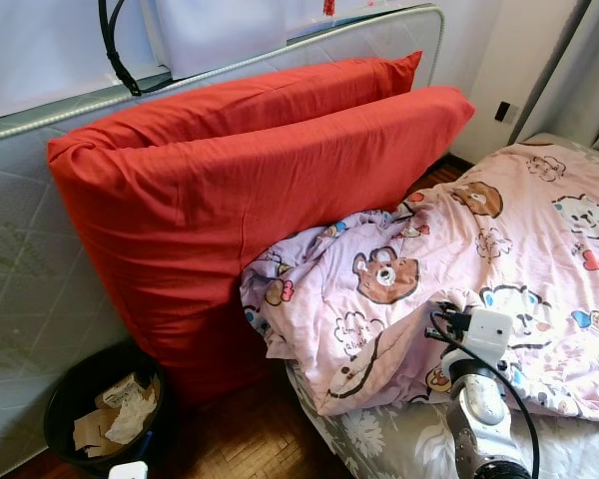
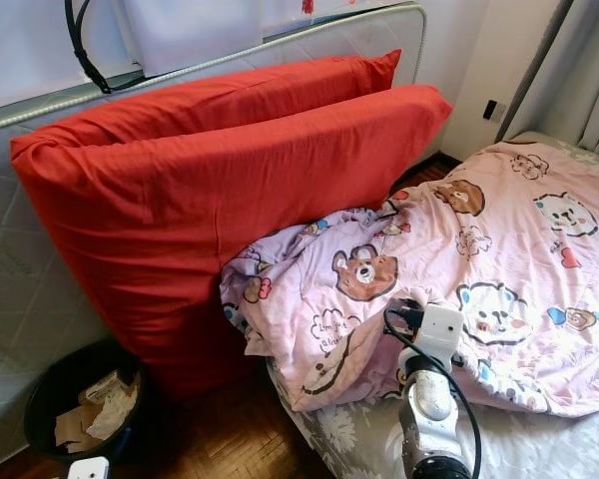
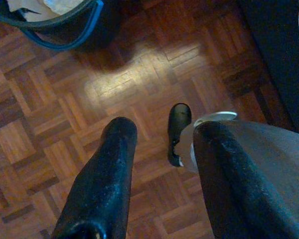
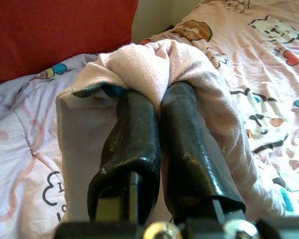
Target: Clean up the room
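Left eye view: a pink cartoon-bear blanket (image 1: 459,269) is lying rumpled across the bed (image 1: 399,444), its bunched end hanging over the bed's near-left corner. A folded red mattress is leaning upright against a quilted mattress (image 1: 20,269) standing on edge, just beside that corner. A black wastebasket (image 1: 65,399) holding crumpled paper is sitting on the parquet floor (image 1: 250,439) at the foot of the red mattress. The right arm is reaching up onto the blanket near the bed's front edge.

Right eye view: same scene; a black cable is looping round the right wrist above the floral sheet.

Left wrist view: the left gripper (image 3: 159,144) is hanging over the parquet floor, fingers parted and holding nothing; the wastebasket's blue-trimmed rim is showing at one corner.

Right wrist view: the right gripper (image 4: 157,107) is pinching a fold of the blanket, both fingers pressed together with cloth bulging over the tips.
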Robot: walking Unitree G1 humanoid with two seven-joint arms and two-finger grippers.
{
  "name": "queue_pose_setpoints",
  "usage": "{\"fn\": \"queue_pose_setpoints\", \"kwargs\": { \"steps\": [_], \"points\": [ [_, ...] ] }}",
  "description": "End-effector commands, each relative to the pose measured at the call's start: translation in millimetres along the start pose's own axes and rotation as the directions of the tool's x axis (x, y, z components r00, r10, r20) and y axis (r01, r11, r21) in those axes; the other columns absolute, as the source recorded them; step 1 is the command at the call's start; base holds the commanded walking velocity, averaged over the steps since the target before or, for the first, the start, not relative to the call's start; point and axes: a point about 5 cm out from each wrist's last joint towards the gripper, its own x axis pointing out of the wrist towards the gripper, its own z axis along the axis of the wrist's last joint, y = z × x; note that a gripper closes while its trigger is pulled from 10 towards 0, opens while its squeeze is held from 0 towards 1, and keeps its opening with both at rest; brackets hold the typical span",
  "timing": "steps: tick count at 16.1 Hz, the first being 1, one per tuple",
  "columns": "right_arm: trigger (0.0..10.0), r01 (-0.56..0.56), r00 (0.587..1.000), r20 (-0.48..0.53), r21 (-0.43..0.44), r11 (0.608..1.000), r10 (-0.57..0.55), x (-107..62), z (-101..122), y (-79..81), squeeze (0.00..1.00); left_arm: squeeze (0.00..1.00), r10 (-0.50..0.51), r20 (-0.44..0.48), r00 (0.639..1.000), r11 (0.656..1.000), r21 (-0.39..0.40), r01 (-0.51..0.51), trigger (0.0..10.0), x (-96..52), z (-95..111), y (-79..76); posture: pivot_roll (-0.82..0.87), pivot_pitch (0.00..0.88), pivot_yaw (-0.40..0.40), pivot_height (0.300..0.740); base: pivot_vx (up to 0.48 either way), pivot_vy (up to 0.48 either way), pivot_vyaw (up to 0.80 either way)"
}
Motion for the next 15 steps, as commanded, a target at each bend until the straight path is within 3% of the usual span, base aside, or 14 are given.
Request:
{"fn": "queue_pose_setpoints", "kwargs": {
  "steps": [1, 7, 15],
  "points": [
    [10.0, 0.010, 1.000, 0.015, 0.001, 1.000, -0.010, 1.9, 2.9, -1.4, 0.00, 0.00, 0.011, -0.030, 0.999, 1.000, -0.008, -0.011, 10.0, -1.9, -7.4, 2.3, 0.07, 0.041, 0.004, 0.740, 0.000, 0.000, 0.00],
    [10.0, 0.033, 0.999, 0.008, -0.006, 0.999, -0.033, 0.3, 0.9, -6.1, 0.00, 0.00, 0.001, -0.012, 1.000, 1.000, -0.015, -0.001, 10.0, -1.5, -4.9, 1.5, 0.07, 0.052, 0.007, 0.740, 0.000, 0.000, 0.00],
    [10.0, 0.025, 1.000, 0.002, 0.000, 1.000, -0.025, -0.8, -0.9, -0.6, 0.00, 0.00, 0.007, -0.005, 1.000, 1.000, -0.025, -0.007, 10.0, -3.6, -5.1, 9.8, 0.08, 0.061, 0.009, 0.740, 0.000, 0.000, 0.00]
  ]
}}
